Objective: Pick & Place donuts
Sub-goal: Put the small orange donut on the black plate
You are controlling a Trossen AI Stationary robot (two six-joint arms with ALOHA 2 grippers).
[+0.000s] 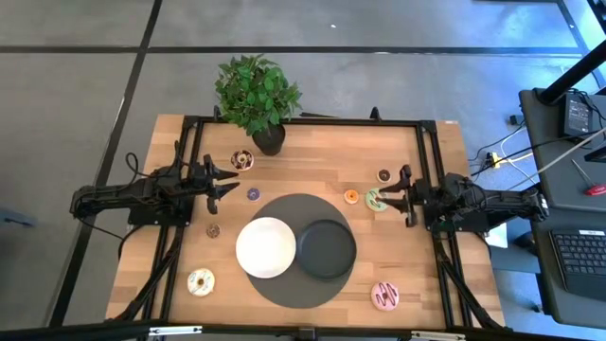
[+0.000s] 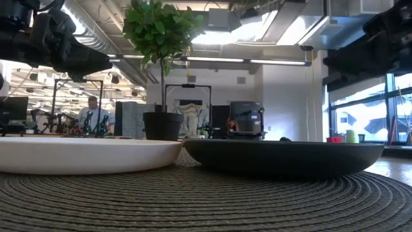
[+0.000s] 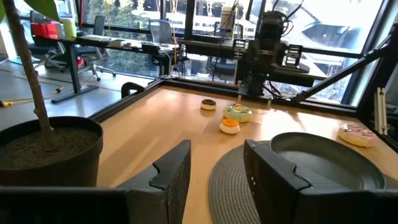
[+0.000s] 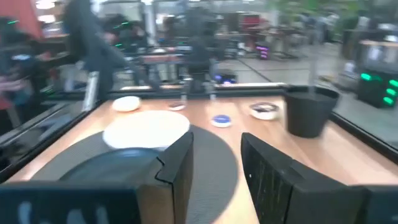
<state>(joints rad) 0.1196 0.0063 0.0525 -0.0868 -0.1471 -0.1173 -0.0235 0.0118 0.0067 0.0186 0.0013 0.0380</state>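
Observation:
Several toy donuts lie flat on the wooden table. A chocolate one (image 1: 242, 160), a small purple one (image 1: 254, 194), a small brown one (image 1: 213, 230) and a white one (image 1: 200, 282) are on the left. A small orange one (image 1: 351, 197), a green one (image 1: 376, 200), a small chocolate one (image 1: 383, 175) and a pink one (image 1: 384, 296) are on the right. My left gripper (image 1: 230, 183) points level toward the table's middle, open, above the table near the purple donut. My right gripper (image 1: 386, 197) faces it, open, with the green donut (image 3: 237, 112) lying just before its fingertips.
A white plate (image 1: 265, 247) and a black plate (image 1: 327, 249) sit side by side on a round grey woven mat (image 1: 303, 284) in the table's middle. A potted plant (image 1: 258, 95) stands at the far edge. A black frame rail (image 1: 312, 121) runs around the table.

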